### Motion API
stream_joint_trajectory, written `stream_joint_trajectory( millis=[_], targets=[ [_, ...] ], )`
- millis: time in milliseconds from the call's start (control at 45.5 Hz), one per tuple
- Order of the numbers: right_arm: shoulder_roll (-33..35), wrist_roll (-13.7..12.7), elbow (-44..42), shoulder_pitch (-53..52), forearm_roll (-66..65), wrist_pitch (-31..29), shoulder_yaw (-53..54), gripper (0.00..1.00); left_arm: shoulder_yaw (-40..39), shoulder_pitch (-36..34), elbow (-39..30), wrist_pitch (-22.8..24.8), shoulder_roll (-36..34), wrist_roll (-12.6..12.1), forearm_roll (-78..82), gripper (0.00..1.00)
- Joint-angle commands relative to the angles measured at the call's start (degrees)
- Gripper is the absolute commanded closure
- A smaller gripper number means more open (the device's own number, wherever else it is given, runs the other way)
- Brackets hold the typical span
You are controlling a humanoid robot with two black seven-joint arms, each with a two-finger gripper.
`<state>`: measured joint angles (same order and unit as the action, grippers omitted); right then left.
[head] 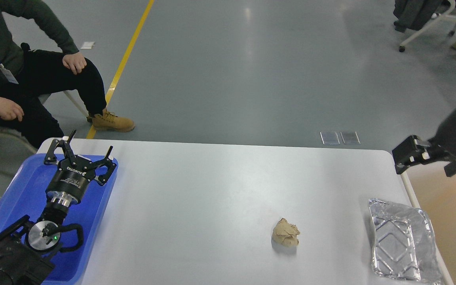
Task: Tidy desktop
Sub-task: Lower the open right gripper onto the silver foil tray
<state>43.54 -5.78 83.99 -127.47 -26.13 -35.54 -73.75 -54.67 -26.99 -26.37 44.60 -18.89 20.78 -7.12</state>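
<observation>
The desktop (220,186) is a wide white-grey tabletop. A crumpled brown paper ball (286,233) lies on it right of centre, near the front. A crushed foil tray (404,242) lies at the desktop's front right edge. My left gripper (85,147) is open and empty, and hovers over the blue tray (18,190) at the left. My right gripper (404,157) is a dark shape at the desktop's far right edge, just over the bin's rim. Its fingers cannot be told apart, and nothing shows in it.
A beige, white-rimmed bin (449,206) stands against the desktop's right side. A seated person (34,75) is at the far left, behind the blue tray. A chair (430,19) stands on the floor at the far right.
</observation>
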Motion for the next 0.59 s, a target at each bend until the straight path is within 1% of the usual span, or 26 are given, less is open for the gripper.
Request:
stream_joint_trajectory(
  millis=[0, 154, 286, 440, 505, 571],
  targets=[
    [13.06, 0.06, -4.0, 6.62, -9.29, -0.23, 2.38, 0.0, 0.0, 0.0, 0.0, 0.05, 0.0, 0.05, 0.0, 0.01],
    [15.35, -0.02, -5.85, 12.42, -13.86, 1.17, 6.33, 0.0, 0.0, 0.0, 0.0, -0.04, 0.0, 0.05, 0.0, 0.01],
    [16.23, -0.02, -6.82, 19.18, -15.8, 8.37, 9.23, 0.0, 0.0, 0.0, 0.0, -0.04, 0.0, 0.05, 0.0, 0.01],
    [15.7, -0.02, -8.75, 27.27, -15.8, 14.7, 12.4, 0.0, 0.0, 0.0, 0.0, -0.04, 0.0, 0.05, 0.0, 0.01],
    [14.74, -0.02, -9.45, 30.69, -15.8, 17.43, 13.8, 0.0, 0.0, 0.0, 0.0, -0.04, 0.0, 0.05, 0.0, 0.01],
    [12.37, -0.02, -11.12, 33.86, -15.8, 20.15, 15.21, 0.0, 0.0, 0.0, 0.0, -0.04, 0.0, 0.05, 0.0, 0.01]
  ],
)
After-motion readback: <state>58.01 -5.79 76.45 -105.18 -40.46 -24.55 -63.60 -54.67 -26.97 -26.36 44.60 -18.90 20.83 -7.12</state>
